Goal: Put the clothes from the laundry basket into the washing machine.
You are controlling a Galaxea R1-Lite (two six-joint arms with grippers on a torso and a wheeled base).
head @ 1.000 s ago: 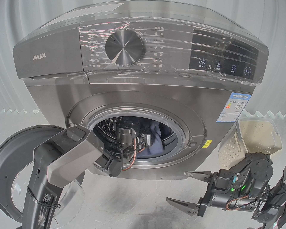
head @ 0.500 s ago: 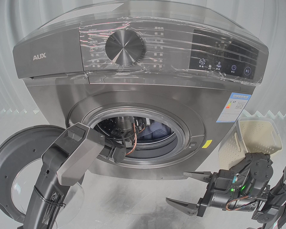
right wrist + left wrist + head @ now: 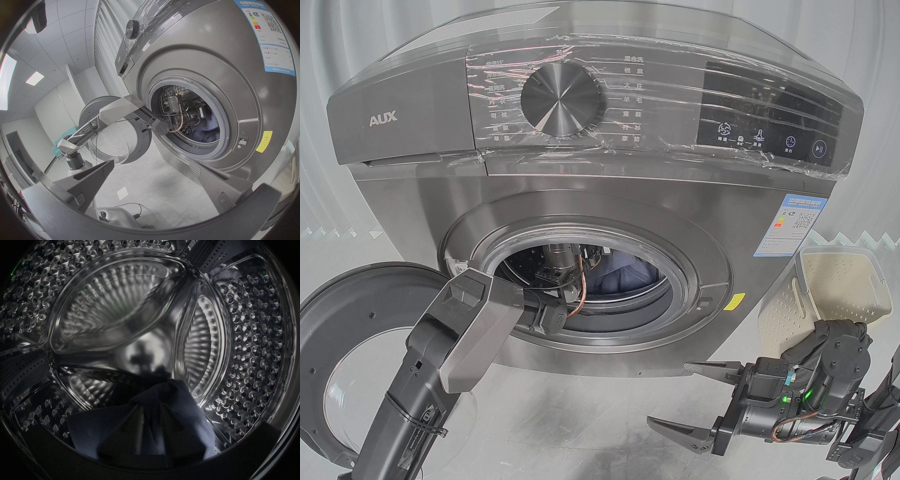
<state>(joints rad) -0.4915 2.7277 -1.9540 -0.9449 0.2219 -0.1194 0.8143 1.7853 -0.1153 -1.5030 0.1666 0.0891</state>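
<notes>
Left tool (image 3: 592,260) deep in the drum (image 3: 250,333), grip unreadable, dark cloth (image 3: 156,424) heaped just inside the drum's lip, and if fabric snags on withdrawal it could drag back out; right tool (image 3: 669,394) gapes empty below the drum.

Room bright; drum (image 3: 250,333) dim; glare on panel film (image 3: 650,94).
</notes>
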